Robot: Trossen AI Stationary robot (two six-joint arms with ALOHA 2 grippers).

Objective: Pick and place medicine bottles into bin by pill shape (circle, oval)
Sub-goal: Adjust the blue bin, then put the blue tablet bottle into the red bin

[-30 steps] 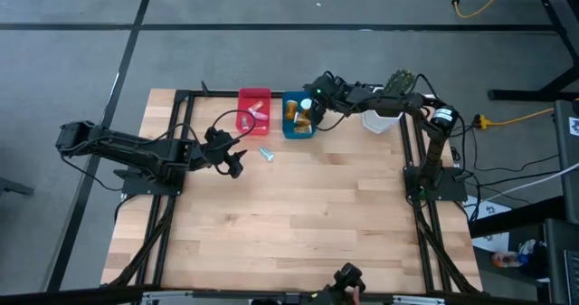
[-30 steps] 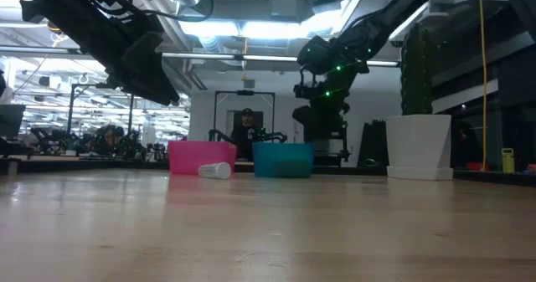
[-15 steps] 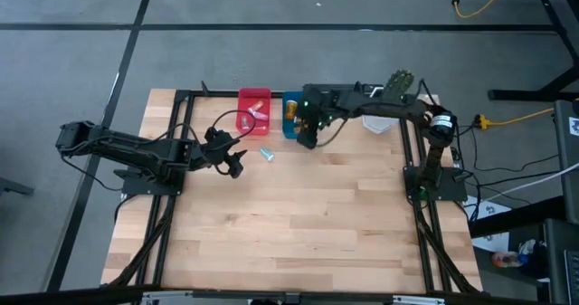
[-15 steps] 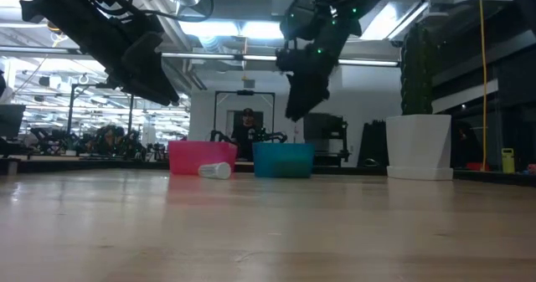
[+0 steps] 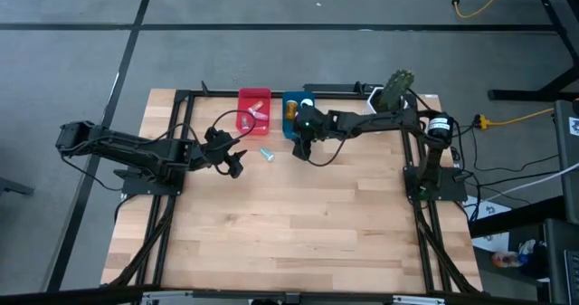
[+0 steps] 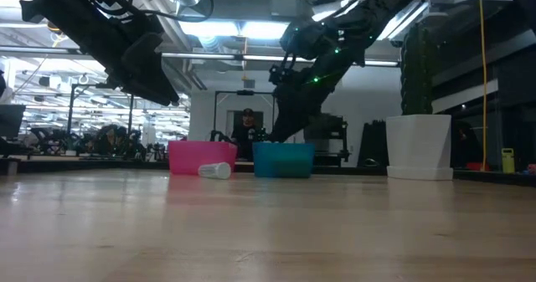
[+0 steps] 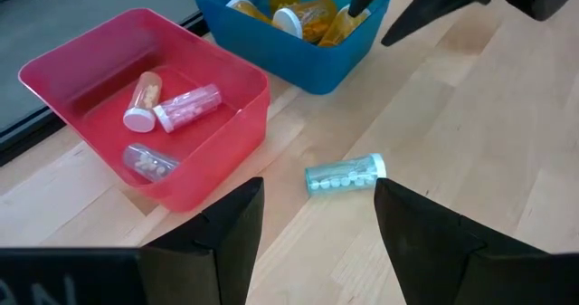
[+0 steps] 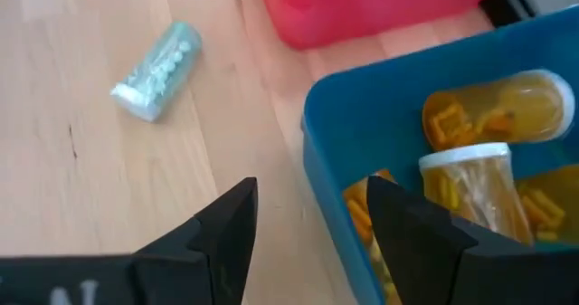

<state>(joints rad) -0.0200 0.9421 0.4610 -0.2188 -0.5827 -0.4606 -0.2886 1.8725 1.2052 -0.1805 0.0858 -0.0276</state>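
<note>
A small teal-tinted bottle (image 5: pixel 267 153) of round white pills lies on its side on the table, just in front of the red bin (image 5: pixel 254 112) and the blue bin (image 5: pixel 294 113). It also shows in the left wrist view (image 7: pixel 346 175) and the right wrist view (image 8: pixel 158 58). The red bin holds three bottles (image 7: pixel 172 110). The blue bin holds orange bottles (image 8: pixel 493 106). My right gripper (image 5: pixel 301 147) is open and empty above the blue bin's near left corner, right of the teal bottle. My left gripper (image 5: pixel 237 166) is open and empty, left of the teal bottle.
A white pot with a green cactus (image 6: pixel 419 146) stands at the table's far right, behind my right arm. The wide wooden tabletop (image 5: pixel 298 223) stretches toward the near edge. A person (image 6: pixel 246 130) stands in the room behind the bins.
My right gripper has swung from over the blue bin's far right side toward the table's left and near edges, ending beside the bin's near left corner, closer to the teal bottle. The bottle has not moved.
</note>
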